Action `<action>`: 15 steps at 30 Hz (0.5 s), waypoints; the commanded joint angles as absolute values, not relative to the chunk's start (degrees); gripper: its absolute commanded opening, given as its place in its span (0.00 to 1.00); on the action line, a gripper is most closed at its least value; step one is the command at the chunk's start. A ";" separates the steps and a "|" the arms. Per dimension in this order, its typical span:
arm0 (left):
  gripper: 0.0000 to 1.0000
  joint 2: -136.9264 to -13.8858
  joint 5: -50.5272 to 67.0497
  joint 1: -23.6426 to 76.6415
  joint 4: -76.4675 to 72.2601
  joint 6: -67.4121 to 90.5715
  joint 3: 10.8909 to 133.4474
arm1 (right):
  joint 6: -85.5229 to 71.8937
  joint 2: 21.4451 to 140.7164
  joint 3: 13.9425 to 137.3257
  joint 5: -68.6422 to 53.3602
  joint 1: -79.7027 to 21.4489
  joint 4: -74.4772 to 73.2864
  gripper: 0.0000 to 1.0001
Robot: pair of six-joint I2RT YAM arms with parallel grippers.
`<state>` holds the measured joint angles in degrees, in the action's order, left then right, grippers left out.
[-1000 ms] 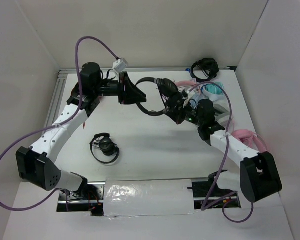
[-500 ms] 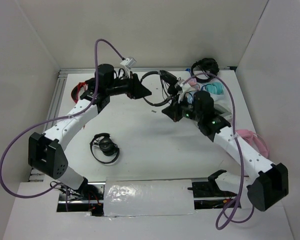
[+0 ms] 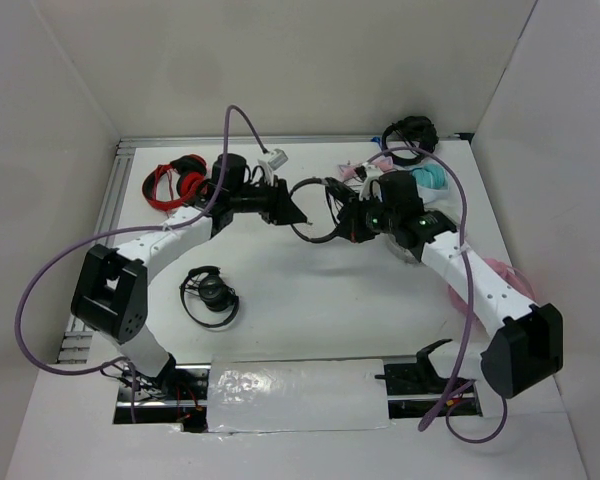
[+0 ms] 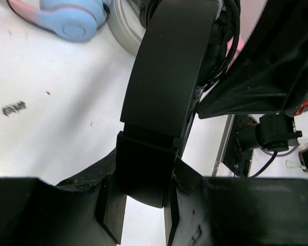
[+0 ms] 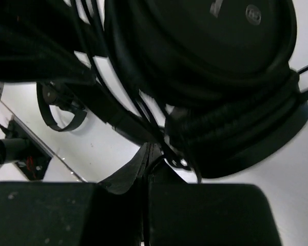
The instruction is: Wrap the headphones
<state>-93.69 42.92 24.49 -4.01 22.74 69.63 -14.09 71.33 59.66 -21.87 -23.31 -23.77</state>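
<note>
The black headphones [image 3: 325, 200] hang between my two grippers above the middle back of the table. My left gripper [image 3: 296, 214] is partly closed on the headband [image 4: 169, 66], which runs up from between its fingers [image 4: 142, 190]. My right gripper [image 3: 346, 228] is just right of it, below the ear pads [image 3: 342, 196]. In the right wrist view the jaws [image 5: 147, 154] are pressed together on the thin black cable [image 5: 161, 146]. Several cable strands run past the stacked ear pads [image 5: 210, 61] close above.
A compact black pair [image 3: 212, 295] lies front left. A red pair [image 3: 175, 182] lies back left. Another black pair [image 3: 410, 135], a blue pair [image 3: 425, 178] and a pink pair [image 3: 500, 275] lie to the right. The blue pair [image 4: 74, 20] shows in the left wrist view.
My left gripper has swung right and nearer with the headband, uncovering the red pair. My right arm has turned, and the headphones now sit tighter between the two grippers.
</note>
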 commanded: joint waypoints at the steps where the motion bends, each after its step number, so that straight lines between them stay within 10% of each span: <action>1: 0.00 -94.92 45.18 26.19 -8.43 23.19 66.63 | -22.39 73.47 60.31 -24.43 -22.68 -20.23 0.00; 15: 0.00 -102.03 53.69 31.73 -10.54 27.33 62.14 | -33.13 75.15 54.41 -8.80 -23.29 -27.50 0.02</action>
<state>-100.20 44.31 29.87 -9.91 26.35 63.88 -29.87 76.64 55.37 -15.00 -23.07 -28.64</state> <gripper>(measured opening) 0.398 0.015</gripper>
